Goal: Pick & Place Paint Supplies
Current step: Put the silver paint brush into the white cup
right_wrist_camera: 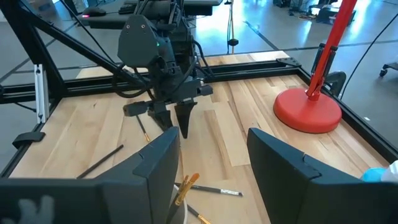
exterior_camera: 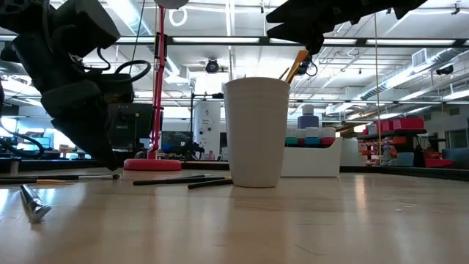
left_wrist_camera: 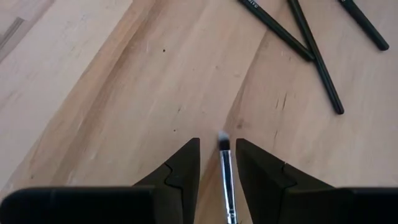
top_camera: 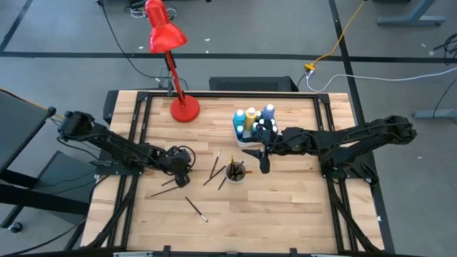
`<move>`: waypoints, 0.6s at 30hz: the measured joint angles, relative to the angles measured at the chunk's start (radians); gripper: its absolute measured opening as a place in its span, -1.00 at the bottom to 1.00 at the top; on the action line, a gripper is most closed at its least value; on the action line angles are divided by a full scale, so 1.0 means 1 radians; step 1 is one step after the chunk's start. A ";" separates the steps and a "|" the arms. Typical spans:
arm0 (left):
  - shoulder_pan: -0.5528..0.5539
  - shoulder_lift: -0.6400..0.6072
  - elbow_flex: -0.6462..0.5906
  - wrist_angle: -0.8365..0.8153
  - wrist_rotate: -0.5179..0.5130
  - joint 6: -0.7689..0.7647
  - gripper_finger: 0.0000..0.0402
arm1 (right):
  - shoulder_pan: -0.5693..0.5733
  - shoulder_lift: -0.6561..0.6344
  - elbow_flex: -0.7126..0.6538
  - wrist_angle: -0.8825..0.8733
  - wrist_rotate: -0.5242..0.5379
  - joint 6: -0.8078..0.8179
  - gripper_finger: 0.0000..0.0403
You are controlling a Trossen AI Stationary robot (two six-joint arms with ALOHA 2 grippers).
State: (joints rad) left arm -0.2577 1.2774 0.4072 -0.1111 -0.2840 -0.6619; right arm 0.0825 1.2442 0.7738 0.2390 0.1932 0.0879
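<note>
My left gripper (top_camera: 180, 175) points down at the table, open. Its fingers (left_wrist_camera: 186, 165) stand on either side of a thin brush (left_wrist_camera: 226, 180) that lies flat, its pale bristle tip (left_wrist_camera: 222, 140) just past the fingertips. My right gripper (top_camera: 260, 158) hovers open beside and above a white cup (top_camera: 235, 172), which holds brushes (right_wrist_camera: 186, 184). More black-handled brushes (top_camera: 213, 168) lie on the wood. The paint bottles (top_camera: 253, 121) stand in a white tray behind the cup.
A red desk lamp (top_camera: 184, 108) stands at the far side of the table, left of the tray. Loose brushes lie left of the cup (top_camera: 171, 190) and toward the near edge (top_camera: 197, 209). Black frame rails (top_camera: 136, 128) border the wood on both sides.
</note>
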 joint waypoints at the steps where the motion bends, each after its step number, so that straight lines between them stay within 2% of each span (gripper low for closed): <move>1: 0.000 0.000 0.000 0.000 0.000 0.000 -0.45 | 0.000 0.000 0.000 0.000 0.000 0.000 -0.03; 5: 0.000 0.015 0.000 0.009 -0.003 -0.001 -0.45 | 0.000 0.000 0.000 0.000 0.000 0.000 -0.03; 12: 0.000 0.134 0.006 0.090 0.009 0.001 -0.45 | 0.000 0.000 0.000 0.000 0.000 0.000 -0.03; 14: -0.001 0.167 0.008 0.095 -0.020 -0.009 -0.45 | 0.000 0.000 0.000 -0.001 0.000 0.000 -0.03; 18: -0.001 0.174 0.007 0.092 -0.035 -0.003 -0.60 | 0.000 0.000 0.000 -0.001 0.000 0.000 -0.03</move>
State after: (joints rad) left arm -0.2588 1.4509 0.4145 -0.0190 -0.3193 -0.6653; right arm 0.0822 1.2442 0.7738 0.2383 0.1932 0.0879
